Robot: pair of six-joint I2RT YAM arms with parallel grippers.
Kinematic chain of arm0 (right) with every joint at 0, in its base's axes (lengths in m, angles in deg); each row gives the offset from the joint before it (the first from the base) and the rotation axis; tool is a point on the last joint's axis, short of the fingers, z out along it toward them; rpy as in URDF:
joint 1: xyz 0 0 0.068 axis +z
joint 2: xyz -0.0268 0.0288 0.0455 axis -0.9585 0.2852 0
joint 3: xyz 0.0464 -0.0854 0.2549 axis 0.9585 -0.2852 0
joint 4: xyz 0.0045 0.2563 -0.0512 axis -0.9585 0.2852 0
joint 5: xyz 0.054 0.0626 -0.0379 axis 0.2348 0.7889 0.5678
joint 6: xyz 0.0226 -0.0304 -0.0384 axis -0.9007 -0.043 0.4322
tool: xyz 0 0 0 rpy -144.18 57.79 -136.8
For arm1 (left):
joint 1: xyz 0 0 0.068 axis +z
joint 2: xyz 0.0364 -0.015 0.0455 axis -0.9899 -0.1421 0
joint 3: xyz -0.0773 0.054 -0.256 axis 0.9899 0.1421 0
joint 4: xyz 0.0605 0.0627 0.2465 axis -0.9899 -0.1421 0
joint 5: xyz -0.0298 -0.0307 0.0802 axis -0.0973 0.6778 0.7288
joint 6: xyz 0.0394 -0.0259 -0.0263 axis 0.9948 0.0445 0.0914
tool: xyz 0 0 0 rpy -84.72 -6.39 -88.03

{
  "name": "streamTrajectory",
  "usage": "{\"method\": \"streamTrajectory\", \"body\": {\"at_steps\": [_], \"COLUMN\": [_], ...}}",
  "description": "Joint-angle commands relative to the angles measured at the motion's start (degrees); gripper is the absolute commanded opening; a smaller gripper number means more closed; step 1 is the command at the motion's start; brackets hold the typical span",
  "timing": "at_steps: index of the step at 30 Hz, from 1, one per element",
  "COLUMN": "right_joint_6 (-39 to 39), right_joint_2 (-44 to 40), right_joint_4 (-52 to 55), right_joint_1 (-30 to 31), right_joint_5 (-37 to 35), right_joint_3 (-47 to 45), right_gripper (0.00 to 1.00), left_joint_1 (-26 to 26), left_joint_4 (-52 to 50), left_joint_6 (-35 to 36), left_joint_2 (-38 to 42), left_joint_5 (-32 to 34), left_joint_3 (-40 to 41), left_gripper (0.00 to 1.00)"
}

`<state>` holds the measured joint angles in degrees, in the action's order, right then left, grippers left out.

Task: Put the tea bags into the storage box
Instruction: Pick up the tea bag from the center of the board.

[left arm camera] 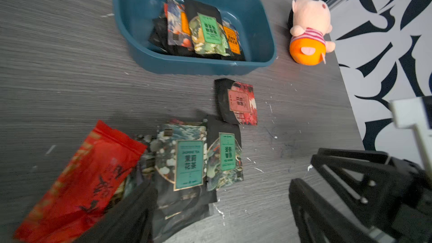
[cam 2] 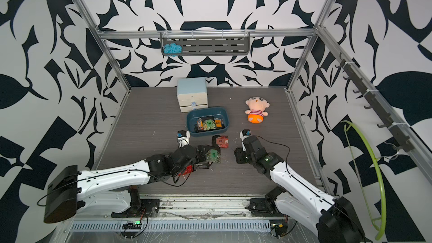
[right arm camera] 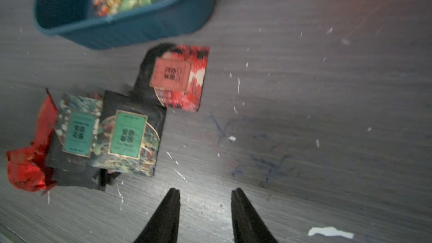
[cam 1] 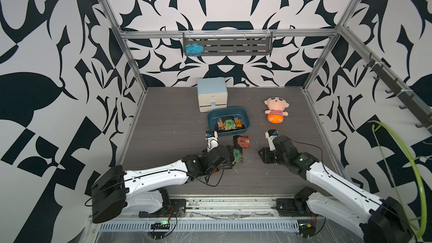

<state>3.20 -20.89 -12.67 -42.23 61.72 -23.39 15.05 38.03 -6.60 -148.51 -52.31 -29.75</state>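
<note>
Sachets (right arm camera: 131, 134) are overlapping, so the right claw (right arm camera: 205, 191), hanging half open and empty, is risking pinching two together.

This is a robotics lab test cell. An aluminium frame (cam 1: 304, 33) boxes in a grey wood-grain bench (cam 1: 168, 136), and the walls (cam 1: 46, 43) carry a bold black-and-white pattern. The left arm (cam 1: 154, 177) and right arm (cam 1: 327, 178) are bolted to a metal rail (cam 1: 233, 203) beside a slotted cable duct (cam 1: 198, 226).

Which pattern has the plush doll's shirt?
Pink-and-white stripes on the plush doll; the left wrist view shows it best.
</note>
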Motion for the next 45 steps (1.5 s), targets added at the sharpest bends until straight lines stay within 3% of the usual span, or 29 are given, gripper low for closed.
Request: {"method": "streamTrajectory", "body": {"at_steps": [1, 4, 10, 15, 20, 28, 45], "right_joint_6": [-1.6, -1.8, -1.6, -0.4, -0.1, 0.2, 0.3], "right_joint_2": [0.0, 2.5, 10.8, 16.7, 22.9, 31.4, 35.0], "right_joint_4": [-9.1, -11.4, -15.0, -13.1, -14.3, -14.1, -14.3], "right_joint_1": [0.1, 0.2, 0.6, 1.4, 2.5, 4.3, 4.9], "right_joint_5": [3.8, 6.1, 11.5, 11.6, 12.8, 12.9, 11.4], "right_joint_3": [-2.1, -2.3, 0.7, 5.7, 8.6, 11.7, 11.7], "right_gripper": [0.41, 0.41, 0.35, 0.26, 0.24, 0.15, 0.11], "left_joint_1": [-0.2, -0.1, 1.0, 3.4, 4.4, 4.9, 5.5], "left_joint_4": [3.2, 3.9, 6.3, 7.8, 7.5, 6.7, 7.2], "left_joint_6": [-0.7, -4.1, -4.3, -4.1, -4.7, -5.1, -6.3], "left_joint_2": [-4.1, -6.1, -10.4, -13.8, -15.1, -18.1, -22.6], "left_joint_5": [-3.6, -3.2, -7.9, -13.1, -12.4, -13.6, -14.1], "left_joint_3": [-0.9, -0.3, -1.1, -2.0, -1.9, -3.5, -4.3], "left_gripper": [0.90, 0.83, 0.73, 0.66, 0.55, 0.51, 0.47]}}
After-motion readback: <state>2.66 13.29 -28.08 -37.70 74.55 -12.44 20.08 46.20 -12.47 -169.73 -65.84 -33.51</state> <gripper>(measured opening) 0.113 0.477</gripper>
